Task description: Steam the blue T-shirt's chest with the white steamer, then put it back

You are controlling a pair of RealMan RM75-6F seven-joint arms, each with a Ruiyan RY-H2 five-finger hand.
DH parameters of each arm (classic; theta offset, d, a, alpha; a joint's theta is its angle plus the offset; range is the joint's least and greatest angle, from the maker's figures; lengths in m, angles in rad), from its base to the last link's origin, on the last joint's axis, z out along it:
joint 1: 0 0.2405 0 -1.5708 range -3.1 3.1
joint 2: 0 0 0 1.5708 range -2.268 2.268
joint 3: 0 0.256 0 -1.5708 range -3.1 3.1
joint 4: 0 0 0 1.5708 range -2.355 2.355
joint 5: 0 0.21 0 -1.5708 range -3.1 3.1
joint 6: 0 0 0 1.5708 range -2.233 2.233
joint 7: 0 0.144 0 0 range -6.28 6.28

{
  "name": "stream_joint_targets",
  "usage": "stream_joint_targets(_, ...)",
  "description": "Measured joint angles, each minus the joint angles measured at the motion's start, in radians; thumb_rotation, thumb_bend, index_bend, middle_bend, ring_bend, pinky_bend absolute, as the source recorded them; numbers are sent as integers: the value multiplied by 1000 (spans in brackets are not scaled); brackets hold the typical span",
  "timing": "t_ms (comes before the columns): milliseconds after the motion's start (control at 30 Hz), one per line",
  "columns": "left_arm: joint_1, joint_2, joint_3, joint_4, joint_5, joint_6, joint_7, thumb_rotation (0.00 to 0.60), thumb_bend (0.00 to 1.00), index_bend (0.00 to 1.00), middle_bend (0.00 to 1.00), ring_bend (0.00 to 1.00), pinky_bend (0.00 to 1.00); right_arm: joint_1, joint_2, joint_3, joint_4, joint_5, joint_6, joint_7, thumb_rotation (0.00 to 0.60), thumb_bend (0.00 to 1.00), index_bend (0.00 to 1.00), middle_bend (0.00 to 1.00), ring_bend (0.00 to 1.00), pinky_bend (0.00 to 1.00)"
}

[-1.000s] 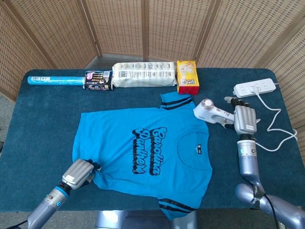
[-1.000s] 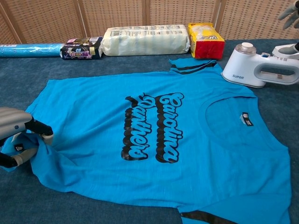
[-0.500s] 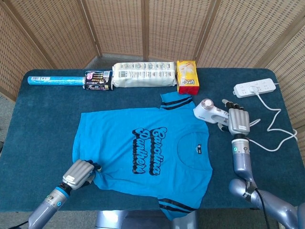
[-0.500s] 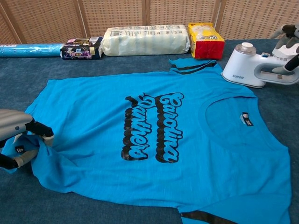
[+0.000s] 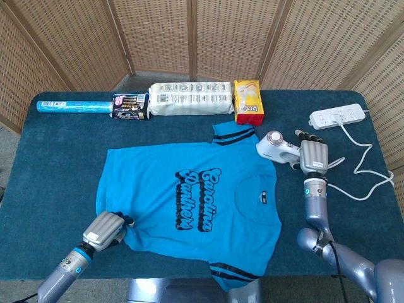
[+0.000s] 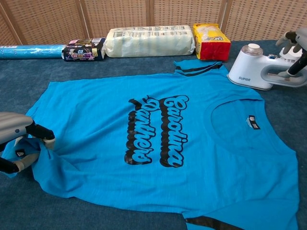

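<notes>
The right hand (image 5: 314, 156) sits at the handle end of the white steamer (image 5: 278, 149), its fingers (image 6: 293, 39) reaching over and around the handle; whether they have truly closed on it cannot be told from either view. The steamer lies on the surface (image 5: 57, 164) just beside the blue T-shirt (image 5: 189, 202), off its upper right shoulder and close to the striped sleeve. The left hand (image 5: 104, 230) is at the opposite, lower left corner, fingers curled around a bunched fold of the shirt's hem, holding it down; the chest view shows cloth gathered between its fingers.

The T-shirt lies flat, chest print up, with its collar toward the right hand. Nothing lies on the chest area between steamer and print.

Along the far edge stand a blue roll (image 5: 72, 107), a dark printed packet (image 5: 130, 106), a long white wrapped pack (image 5: 190, 99) and a yellow and red bag (image 5: 247, 101), all in a row, well apart from the shirt except the bag, which is near the sleeve. A white power strip (image 5: 338, 117) lies at the far right corner, its white cable (image 5: 366, 170) looping past the right hand.

The surface is covered in dark blue-green cloth. Woven wicker screens (image 5: 189, 38) close in the space behind.
</notes>
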Motion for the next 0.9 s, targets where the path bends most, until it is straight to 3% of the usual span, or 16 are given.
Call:
stream_joint_targets(300, 2, 3, 3, -3, -11, 1, -3, 600, 557, 520, 532, 462, 553, 44, -70, 17, 166, 23, -35, -7, 600, 313, 427, 432, 433, 381)
stream_joint_targets(667, 2, -1, -3, -6, -25, 6, -7, 600, 556, 520, 532, 462, 553, 85, -173, 9, 400, -6, -71, 35, 600, 334, 527, 545, 556, 511)
stream_joint_targets(767, 3, 1, -3, -9, -30, 8, -5, 600, 557, 521, 532, 462, 553, 101, -204, 15, 479, -16, -77, 70, 600, 334, 577, 595, 609, 575)
stream_joint_targets(900, 4, 2, -2, -13, -33, 10, -2, 600, 556, 520, 532, 462, 554, 124, -247, 20, 577, -36, -85, 119, 600, 334, 682, 711, 736, 743)
